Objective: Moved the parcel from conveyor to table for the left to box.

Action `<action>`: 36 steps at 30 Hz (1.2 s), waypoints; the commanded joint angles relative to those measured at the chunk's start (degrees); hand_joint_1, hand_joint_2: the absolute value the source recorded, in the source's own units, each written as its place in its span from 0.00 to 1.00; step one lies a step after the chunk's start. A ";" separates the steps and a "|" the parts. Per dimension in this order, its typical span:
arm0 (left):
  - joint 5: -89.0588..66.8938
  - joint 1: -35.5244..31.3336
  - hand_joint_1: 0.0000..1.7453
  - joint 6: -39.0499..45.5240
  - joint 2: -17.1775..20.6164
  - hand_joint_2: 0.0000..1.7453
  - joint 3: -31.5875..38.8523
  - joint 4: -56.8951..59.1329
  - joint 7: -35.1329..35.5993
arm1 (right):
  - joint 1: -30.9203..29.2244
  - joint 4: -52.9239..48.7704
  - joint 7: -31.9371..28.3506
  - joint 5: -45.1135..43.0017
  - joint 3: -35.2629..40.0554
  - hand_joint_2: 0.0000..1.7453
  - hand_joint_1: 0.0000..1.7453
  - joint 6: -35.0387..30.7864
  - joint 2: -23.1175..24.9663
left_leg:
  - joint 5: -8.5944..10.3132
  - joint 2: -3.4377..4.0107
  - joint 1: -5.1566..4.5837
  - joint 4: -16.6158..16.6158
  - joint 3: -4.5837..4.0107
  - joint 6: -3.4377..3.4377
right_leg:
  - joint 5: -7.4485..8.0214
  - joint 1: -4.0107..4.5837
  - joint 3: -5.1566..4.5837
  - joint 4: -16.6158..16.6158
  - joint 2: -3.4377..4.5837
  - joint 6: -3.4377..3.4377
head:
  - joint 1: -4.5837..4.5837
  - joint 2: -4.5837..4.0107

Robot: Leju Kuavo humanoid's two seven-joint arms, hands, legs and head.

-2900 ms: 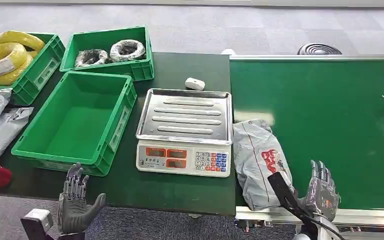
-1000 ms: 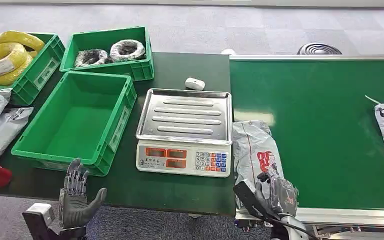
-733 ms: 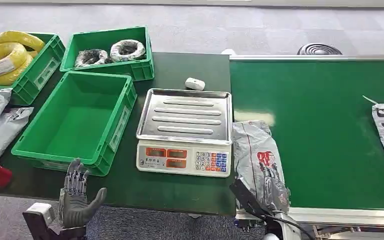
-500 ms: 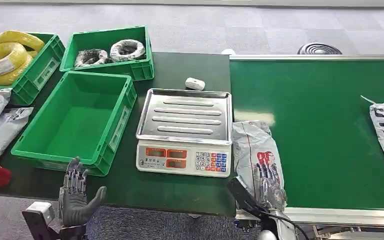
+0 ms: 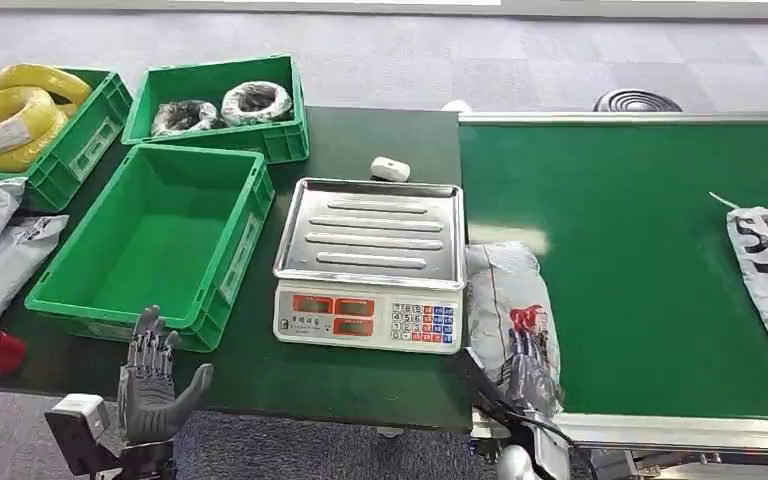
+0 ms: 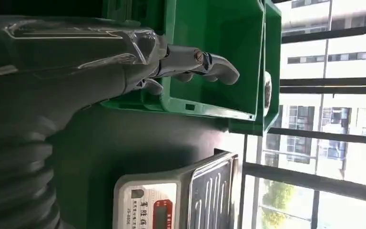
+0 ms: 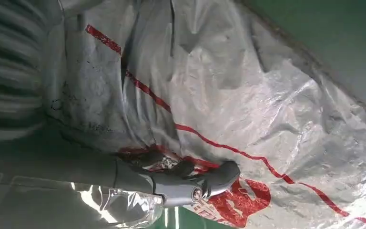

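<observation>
Right wrist view: the right hand (image 7: 171,183) is lying fingers-down on the grey parcel (image 5: 510,310), pressing, not visibly clenched around it. That parcel is sitting at the conveyor's (image 5: 650,260) near left corner, beside the scale (image 5: 370,265). Judgement: gather film firmly before lifting left to the surface (image 5: 350,375). Left hand (image 5: 150,385) is hovering released.
</observation>
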 commanded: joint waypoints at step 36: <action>2.97 -0.11 0.00 1.66 4.06 1.00 -1.73 5.14 -1.71 | 6.01 -13.24 -2.70 -0.16 -1.65 1.00 1.00 2.28 -0.13 | 0.06 -0.19 0.02 0.02 -0.08 0.16 | 0.09 0.00 0.16 -0.28 -0.31 0.23 | 0.00 0.02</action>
